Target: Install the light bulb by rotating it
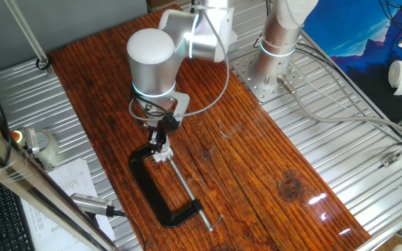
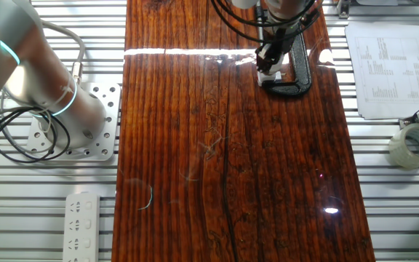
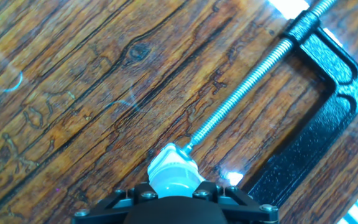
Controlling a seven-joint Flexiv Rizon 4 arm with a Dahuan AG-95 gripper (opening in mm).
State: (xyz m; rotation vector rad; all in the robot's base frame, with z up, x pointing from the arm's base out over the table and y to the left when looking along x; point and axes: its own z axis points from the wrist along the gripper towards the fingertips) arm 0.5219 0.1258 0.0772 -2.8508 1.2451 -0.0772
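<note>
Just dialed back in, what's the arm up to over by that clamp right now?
The gripper is down at the black C-clamp on the wooden table, right at the end of the clamp's threaded screw. In the hand view a small whitish piece, probably the light bulb or its socket, sits just below the fingers. Whether the fingers grip it cannot be told from these pictures.

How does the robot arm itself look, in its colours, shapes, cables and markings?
The arm is made of thick silvery-grey cylinders with rounded white caps, and a glowing cyan ring marks each joint. Thin grey cables loop beside it. It ends in a small black gripper, whose housing shows screws in the hand view.
</note>
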